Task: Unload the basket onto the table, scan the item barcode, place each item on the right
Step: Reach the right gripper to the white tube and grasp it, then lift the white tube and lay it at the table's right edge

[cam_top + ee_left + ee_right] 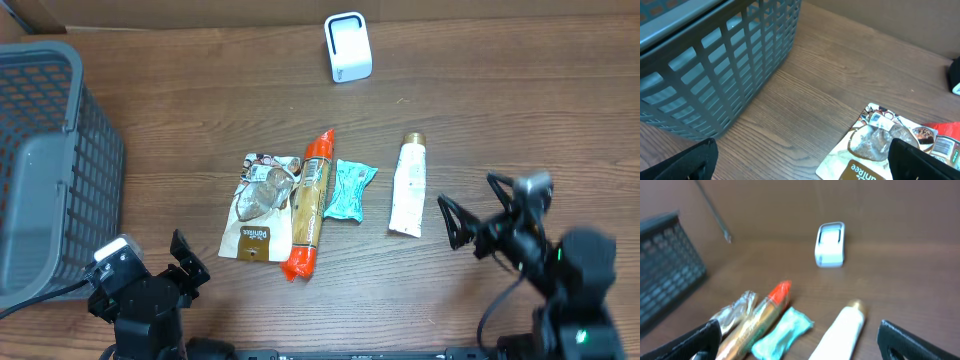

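**Counter lot: four goods, one scanner, one basket; both pairs of fingers spread, holding nothing**

The overhead view alone is taking in the whole lot. The white scanner (348,47) is standing near the far edge of the counter (520,100), well apart from the goods. Four goods are lying in a row mid-counter:
- a brown-and-white snack pouch (262,205);
- an orange-ended sausage stick (310,205), touching the pouch's right edge;
- a teal packet (350,188), just beside the stick;
- a white tube (409,186) with a gold cap, lying apart.

A grey basket (50,150) is occupying the left edge.

The left wrist view is adding the basket's slotted wall and the pouch's printed face. The left fingers (685,162) are standing wide apart over bare wood between basket and pouch.

The right wrist view, blurred, is facing the goods and the scanner beyond. The right fingers (912,340) are likewise standing wide apart.

Bare counter is lying open right of the tube and between the goods and the scanner.
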You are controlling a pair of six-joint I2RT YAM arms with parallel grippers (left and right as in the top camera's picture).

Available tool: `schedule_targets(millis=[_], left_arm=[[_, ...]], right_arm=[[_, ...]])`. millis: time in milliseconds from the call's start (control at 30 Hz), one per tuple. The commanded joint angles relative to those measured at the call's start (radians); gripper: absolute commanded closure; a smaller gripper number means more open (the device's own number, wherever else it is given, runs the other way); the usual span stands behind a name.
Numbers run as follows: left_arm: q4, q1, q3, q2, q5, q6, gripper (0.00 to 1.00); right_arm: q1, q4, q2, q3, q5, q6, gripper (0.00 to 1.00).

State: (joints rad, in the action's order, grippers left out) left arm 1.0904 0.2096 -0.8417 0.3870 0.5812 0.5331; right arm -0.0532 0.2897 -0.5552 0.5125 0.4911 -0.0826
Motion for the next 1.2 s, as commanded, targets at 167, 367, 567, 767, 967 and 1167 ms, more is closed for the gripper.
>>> schedule_targets(millis=[167,367,567,767,967,1167], left_arm=[[-0.001,0.004,0.006,-0.003,0.024,0.014,0.00],[-0.001,0.004,0.006,-0.003,0.024,0.014,0.00],[-0.001,0.004,0.006,-0.003,0.024,0.014,0.00],[-0.001,0.004,0.006,-0.003,0.024,0.014,0.00],[-0.001,0.004,0.006,-0.003,0.024,0.014,0.00],[-0.001,0.004,0.006,-0.003,0.024,0.014,0.00]], right_arm=[[-0.003,0.281,-0.522,0.369,0.201,0.035,0.00],[-0.003,0.310,-0.813,0.399,0.198,0.022,0.00],[-0.004,0.256,-1.018,0.399,0.119,0.031,0.10],[-0.033,0.174,-1.159,0.399,0.119,0.031,0.15],[-0.051,0.089,-1.249,0.399,0.091,0.001,0.25],[-0.051,0.069,-1.255,0.385,0.033,0.002,0.56]])
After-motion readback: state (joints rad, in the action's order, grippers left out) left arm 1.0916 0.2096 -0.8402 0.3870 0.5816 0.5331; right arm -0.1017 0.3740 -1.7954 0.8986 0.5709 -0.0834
